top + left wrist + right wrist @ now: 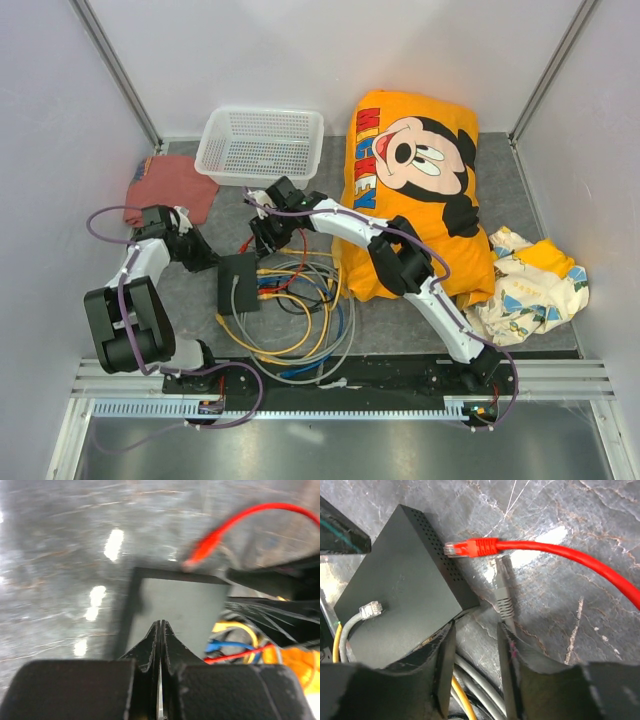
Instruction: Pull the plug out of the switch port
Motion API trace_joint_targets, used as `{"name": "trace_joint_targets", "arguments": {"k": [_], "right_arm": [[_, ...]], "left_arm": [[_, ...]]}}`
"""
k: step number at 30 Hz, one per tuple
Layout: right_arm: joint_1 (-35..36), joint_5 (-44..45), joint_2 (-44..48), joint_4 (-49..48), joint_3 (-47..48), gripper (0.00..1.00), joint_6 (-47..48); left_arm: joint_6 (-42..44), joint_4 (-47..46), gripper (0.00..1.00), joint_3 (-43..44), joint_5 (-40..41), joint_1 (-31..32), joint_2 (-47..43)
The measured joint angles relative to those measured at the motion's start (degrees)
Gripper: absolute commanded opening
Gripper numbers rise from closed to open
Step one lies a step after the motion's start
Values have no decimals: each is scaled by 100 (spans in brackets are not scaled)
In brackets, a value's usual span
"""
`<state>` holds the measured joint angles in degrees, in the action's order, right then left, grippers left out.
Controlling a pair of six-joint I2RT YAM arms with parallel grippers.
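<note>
**The red plug (470, 547) lay free beside the switch (405, 585); right jaws parted and empty**

The red plug rested on the grey table (570, 520), its clear tip just beside the switch's perforated side wall and in no socket. The switch itself lay flat left of the table's middle, between the two grippers, with a tangle of cables spilling from its right side. A grey plug (502, 587) lay loose on the table just below the red one, and a second grey plug (370, 610) sat on top of the box.

The right gripper (476, 630) hung low at the switch's corner, its fingers moderately apart with nothing clamped between them; a grey cable ran close along one finger. The left gripper (160, 625) was fully closed, its joined tips set over the switch's top face as if to pin it, though contact could not be confirmed.

Judged from this, the pull looked finished and the step in hand was letting go and backing away. Done well, the right arm would rise straight up before travelling, so that neither finger hooked the grey cable or nudged the red plug back toward the box. The left tips should hold the switch down until the right fingers were clear. Yellow leads (268, 271) met the switch's right edge; whether they were seated could not be told.
</note>
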<state>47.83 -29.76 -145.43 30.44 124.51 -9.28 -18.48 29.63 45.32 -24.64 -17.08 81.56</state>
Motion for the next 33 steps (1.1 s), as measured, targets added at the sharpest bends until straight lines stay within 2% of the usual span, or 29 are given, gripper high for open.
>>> {"name": "trace_joint_targets", "arguments": {"k": [7, 17, 33], "right_arm": [[-247, -660, 92, -92, -245, 52, -2], [-455, -1801, 96, -387, -721, 52, -374], [-369, -2243, 96, -734, -837, 54, -892]], "left_arm": [[-37, -87, 2, 15, -584, 33, 4], [-151, -188, 2, 81, -811, 33, 767], [-166, -190, 2, 306, -850, 33, 1025]]}}
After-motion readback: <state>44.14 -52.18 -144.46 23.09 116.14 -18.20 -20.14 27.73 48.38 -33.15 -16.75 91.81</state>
